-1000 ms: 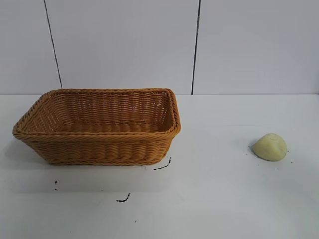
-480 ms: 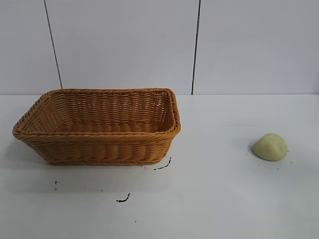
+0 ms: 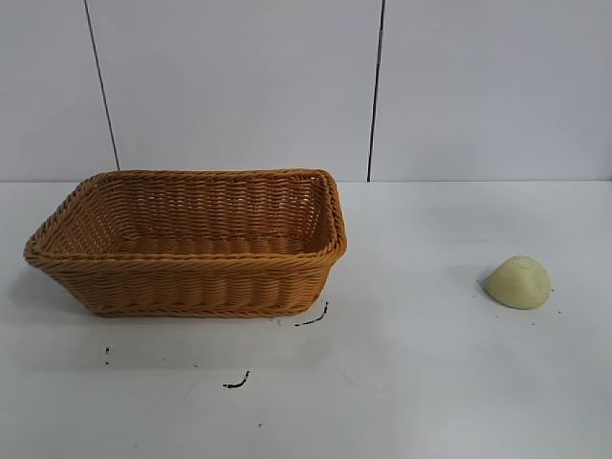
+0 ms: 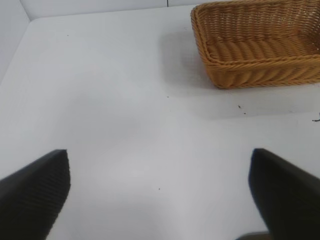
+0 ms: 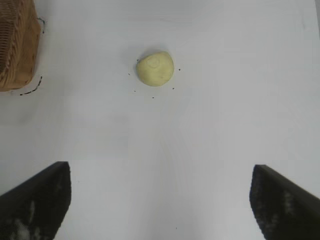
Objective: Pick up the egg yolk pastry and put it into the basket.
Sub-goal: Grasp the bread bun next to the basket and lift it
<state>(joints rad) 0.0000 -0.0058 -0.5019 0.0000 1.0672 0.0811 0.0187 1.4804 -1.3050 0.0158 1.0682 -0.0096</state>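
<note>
Egg yolk pastry (image 5: 155,68) well right of basket (image 3: 191,263), likely soft, crumbly; right gripper (image 5: 160,200) spread wide, take dome flanks gently; left gripper (image 4: 160,195) likewise spread, idle

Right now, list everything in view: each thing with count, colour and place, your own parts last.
wicker basket: one, orange-brown, on the table at the exterior view's left, nothing visible inside.
egg yolk pastry: one, pale yellow, on the table at the exterior view's right, well apart from the basket.
table: one, white, under everything.
black marks: several small squiggles and specks, on the table in front of the basket, plus a few specks around the pastry.
left end effector: one, black fingers, open, over bare table with the basket farther off.
right end effector: one, black fingers, open, over bare table with the pastry ahead of it, untouched.
</note>
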